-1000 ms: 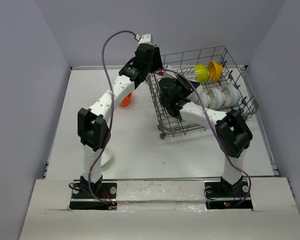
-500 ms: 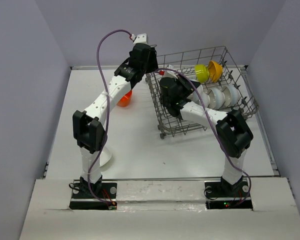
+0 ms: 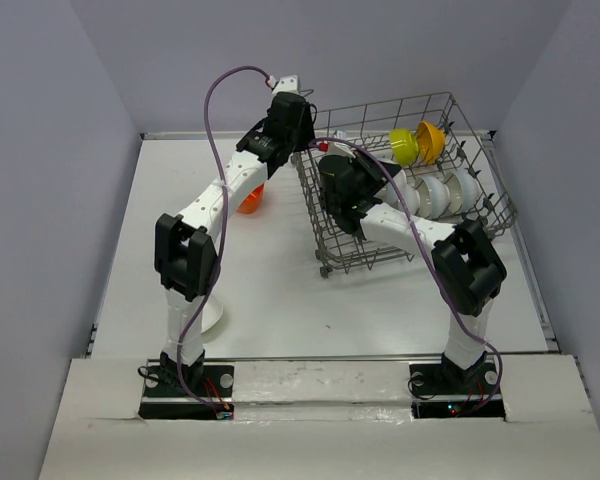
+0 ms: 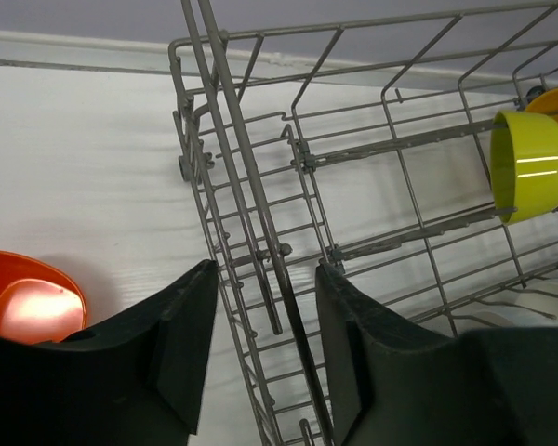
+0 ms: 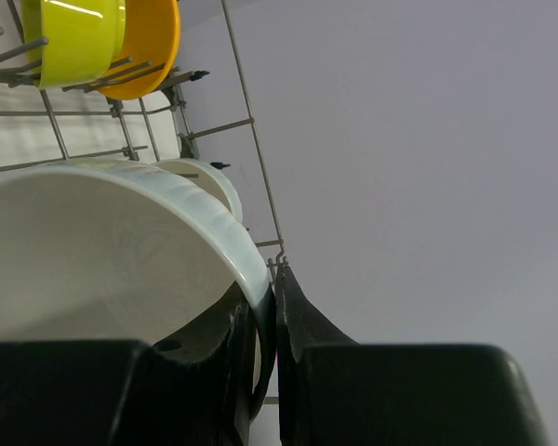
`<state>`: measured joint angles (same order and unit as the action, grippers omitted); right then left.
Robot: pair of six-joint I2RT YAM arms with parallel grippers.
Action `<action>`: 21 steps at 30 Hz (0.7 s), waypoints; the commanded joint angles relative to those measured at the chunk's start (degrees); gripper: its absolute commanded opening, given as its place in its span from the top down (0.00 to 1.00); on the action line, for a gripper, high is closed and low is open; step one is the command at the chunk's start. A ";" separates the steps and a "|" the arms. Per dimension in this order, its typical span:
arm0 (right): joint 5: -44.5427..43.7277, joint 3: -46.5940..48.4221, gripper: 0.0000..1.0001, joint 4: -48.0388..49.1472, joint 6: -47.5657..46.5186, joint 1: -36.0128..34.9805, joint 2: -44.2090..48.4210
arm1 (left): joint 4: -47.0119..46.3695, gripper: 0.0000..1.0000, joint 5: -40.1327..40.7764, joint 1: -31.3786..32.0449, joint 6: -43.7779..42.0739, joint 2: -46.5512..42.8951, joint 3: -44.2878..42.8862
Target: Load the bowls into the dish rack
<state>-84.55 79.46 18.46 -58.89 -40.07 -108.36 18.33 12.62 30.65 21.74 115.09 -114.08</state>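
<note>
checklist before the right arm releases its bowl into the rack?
1. Right gripper pinching the white bowl by its rim: ok.
2. Left gripper steadying the dish rack: not ok, its jaws straddle the side wall, open, not clamped.
3. Free prongs below the held bowl: cannot tell, the bowl blocks the view.
4. Lime green bowl seated in the rack: ok.
5. All bowls loaded: not ok, red-orange bowl sits on the table outside.

Before me lies a white tabletop [image 3: 270, 290], enclosed by pale lavender walls [image 3: 50, 150] at its left, far and right edges; a white board [image 3: 320, 425] covers its near edge.
</note>
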 commanded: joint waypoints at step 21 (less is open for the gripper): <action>-2.37 6.50 0.99 2.90 0.53 0.26 0.95 | -1.28 1.00 -1.02 0.99 0.06 -7.07 9.49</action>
<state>-84.86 83.22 18.46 -58.52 -40.03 -108.36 13.54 13.06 31.42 27.51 112.71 -106.67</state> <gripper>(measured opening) 0.145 0.190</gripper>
